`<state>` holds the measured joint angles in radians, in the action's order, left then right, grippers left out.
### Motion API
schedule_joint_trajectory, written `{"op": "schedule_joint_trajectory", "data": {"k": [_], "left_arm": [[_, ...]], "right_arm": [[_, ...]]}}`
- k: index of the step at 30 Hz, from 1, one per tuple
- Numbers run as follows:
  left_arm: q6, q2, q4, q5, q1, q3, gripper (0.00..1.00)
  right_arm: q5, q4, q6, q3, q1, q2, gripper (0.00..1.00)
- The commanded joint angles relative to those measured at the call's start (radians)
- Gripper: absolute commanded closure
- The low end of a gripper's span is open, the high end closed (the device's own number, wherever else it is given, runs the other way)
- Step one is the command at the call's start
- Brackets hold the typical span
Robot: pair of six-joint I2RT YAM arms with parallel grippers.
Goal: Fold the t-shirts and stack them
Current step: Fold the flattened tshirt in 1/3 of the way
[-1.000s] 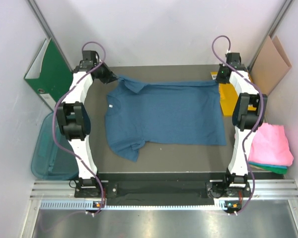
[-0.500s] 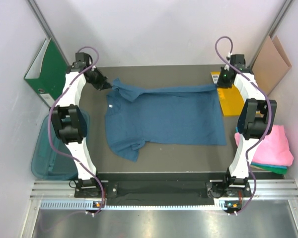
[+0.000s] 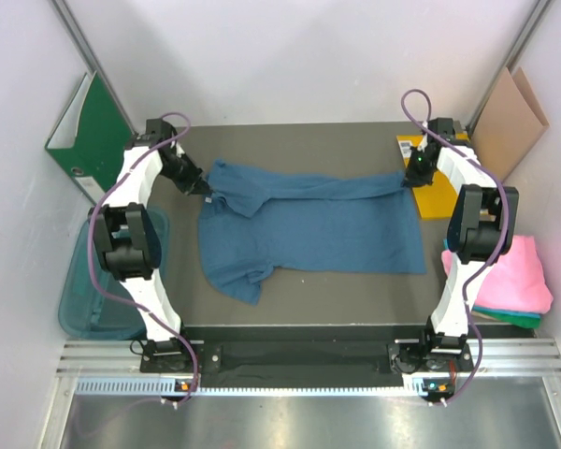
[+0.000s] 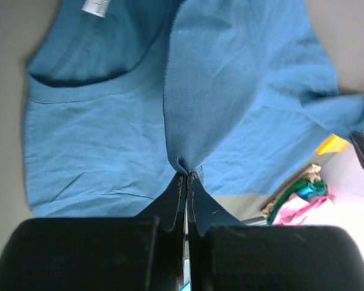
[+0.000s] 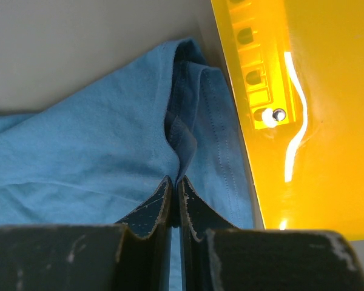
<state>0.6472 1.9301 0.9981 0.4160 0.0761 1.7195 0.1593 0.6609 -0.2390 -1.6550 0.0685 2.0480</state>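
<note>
Across grey-brown table [image 3: 309, 292], saw one dark blue t-shirt [image 3: 309, 229] spread mid-frame. Found two grippers, fingers pinched tight on its top edge: left gripper [image 3: 208, 195] upper left, right gripper [image 3: 413, 178] upper right. Noted one pink shirt [image 3: 516, 267] atop one teal-green shirt [image 3: 507, 318], right edge.
</note>
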Motion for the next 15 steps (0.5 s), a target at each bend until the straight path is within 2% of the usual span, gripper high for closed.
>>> {"op": "schedule_joint_trajectory", "data": {"k": [1, 4, 5, 7, 8, 10, 11, 13, 15], "left_arm": [[-0.006, -0.069, -0.006, 0.085, 0.007, 0.037, 1.00], [0.015, -0.056, 0.005, 0.121, 0.005, 0.096, 1.00], [0.017, -0.054, 0.025, 0.136, 0.005, 0.110, 1.00], [0.012, -0.054, 0.049, 0.135, 0.007, 0.130, 1.00], [0.011, -0.052, 0.072, 0.126, 0.005, 0.132, 1.00], [-0.004, -0.052, 0.114, 0.119, 0.008, 0.124, 1.00], [-0.007, -0.052, 0.134, 0.110, 0.008, 0.109, 1.00], [-0.012, -0.063, 0.151, 0.122, 0.008, 0.071, 1.00], [-0.011, -0.085, 0.151, 0.144, 0.007, 0.016, 1.00]], "right_arm": [[-0.007, 0.028, -0.008, 0.012, 0.007, -0.009, 0.95], [-0.032, 0.052, 0.001, 0.027, 0.007, 0.009, 0.91], [-0.035, 0.063, 0.007, 0.031, 0.008, 0.018, 0.84], [-0.046, 0.066, 0.013, 0.049, 0.007, 0.023, 0.79], [-0.047, 0.065, 0.015, 0.055, 0.007, 0.021, 0.72], [-0.047, 0.060, 0.017, 0.067, 0.005, 0.024, 0.64], [-0.050, 0.060, 0.018, 0.069, 0.005, 0.027, 0.54], [-0.058, 0.060, 0.017, 0.072, 0.002, 0.031, 0.41], [-0.067, 0.062, 0.020, 0.070, -0.002, 0.038, 0.19]]}}
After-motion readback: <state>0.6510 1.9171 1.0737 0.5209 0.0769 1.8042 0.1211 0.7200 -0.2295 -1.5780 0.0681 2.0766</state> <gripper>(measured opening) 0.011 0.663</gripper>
